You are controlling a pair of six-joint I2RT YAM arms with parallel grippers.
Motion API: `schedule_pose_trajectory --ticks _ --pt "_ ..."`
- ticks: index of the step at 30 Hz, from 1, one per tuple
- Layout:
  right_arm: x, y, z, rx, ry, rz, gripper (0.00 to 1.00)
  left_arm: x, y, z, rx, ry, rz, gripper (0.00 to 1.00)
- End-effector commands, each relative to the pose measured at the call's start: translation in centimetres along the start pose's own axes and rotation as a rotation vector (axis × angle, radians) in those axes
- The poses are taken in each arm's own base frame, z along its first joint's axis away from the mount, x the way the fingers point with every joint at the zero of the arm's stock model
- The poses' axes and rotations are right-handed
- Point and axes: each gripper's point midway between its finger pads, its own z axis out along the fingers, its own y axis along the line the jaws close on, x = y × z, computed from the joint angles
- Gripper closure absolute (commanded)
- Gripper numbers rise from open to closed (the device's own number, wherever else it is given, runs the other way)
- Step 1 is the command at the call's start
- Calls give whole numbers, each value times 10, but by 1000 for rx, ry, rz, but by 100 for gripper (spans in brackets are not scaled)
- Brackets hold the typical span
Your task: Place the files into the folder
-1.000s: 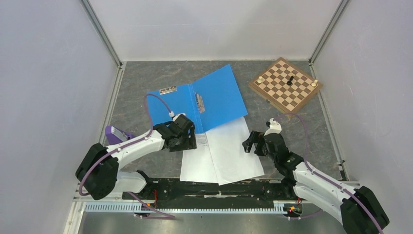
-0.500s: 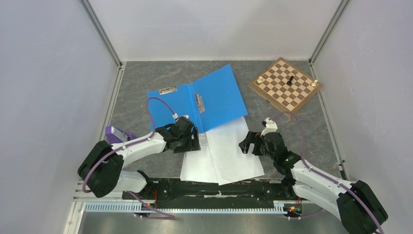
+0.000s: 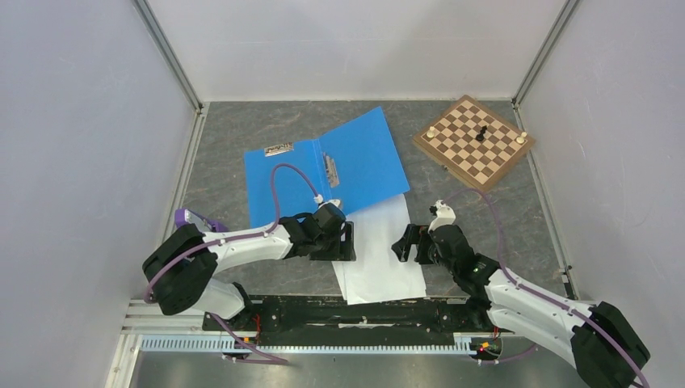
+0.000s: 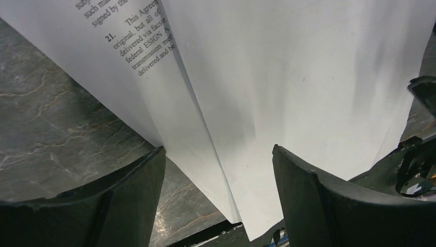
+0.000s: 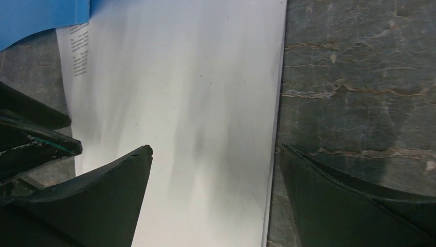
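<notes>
The blue folder (image 3: 323, 166) lies open on the grey table, its metal clip (image 3: 330, 170) along the spine. The files (image 3: 380, 250), white sheets with small print, lie in front of it, their far edge tucked under the folder's right flap. My left gripper (image 3: 349, 241) is open at the sheets' left edge; in the left wrist view it (image 4: 218, 175) straddles the fanned sheets (image 4: 288, 77). My right gripper (image 3: 404, 242) is open at the right edge; in the right wrist view it (image 5: 213, 170) straddles that edge of the files (image 5: 180, 103), with the folder's corner (image 5: 41, 15) at the top left.
A wooden chessboard (image 3: 475, 139) with three pieces stands at the back right. A purple object (image 3: 190, 218) lies by the left wall. Grey walls close in the table on three sides. The arms' base rail (image 3: 355, 311) runs along the near edge.
My left gripper has moved right, pushing the left sheets over the others, so the spread of paper is narrower. My right gripper has shifted slightly left to the paper's right edge.
</notes>
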Motion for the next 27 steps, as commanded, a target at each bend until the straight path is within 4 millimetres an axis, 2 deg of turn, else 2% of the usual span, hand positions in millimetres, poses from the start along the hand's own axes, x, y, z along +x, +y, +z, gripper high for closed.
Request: schedule_pose_trajectory --ticks 1,4,6,9,13,17,24,27 --pt "8 -33 -6 166 69 -62 2 13 36 -11 -169 34 -17 17" --pt "-4 -34 -4 185 52 -88 2 0 47 -26 -218 -20 -22 16" --pt "-9 -36 -2 192 44 -96 2 -3 51 -28 -226 -25 -35 16" --pt "-7 -36 3 173 61 -103 2 -2 49 -19 -213 -7 -41 16" --pt "3 -16 13 64 113 -90 2 -3 40 1 -180 10 -54 16" --pt "3 -9 20 55 121 -98 2 -5 34 18 -168 18 -71 16" --pt "4 -3 29 58 140 -113 2 -26 53 33 -260 8 -41 16" --pt "7 2 32 46 149 -119 2 -36 57 39 -240 14 -44 16"
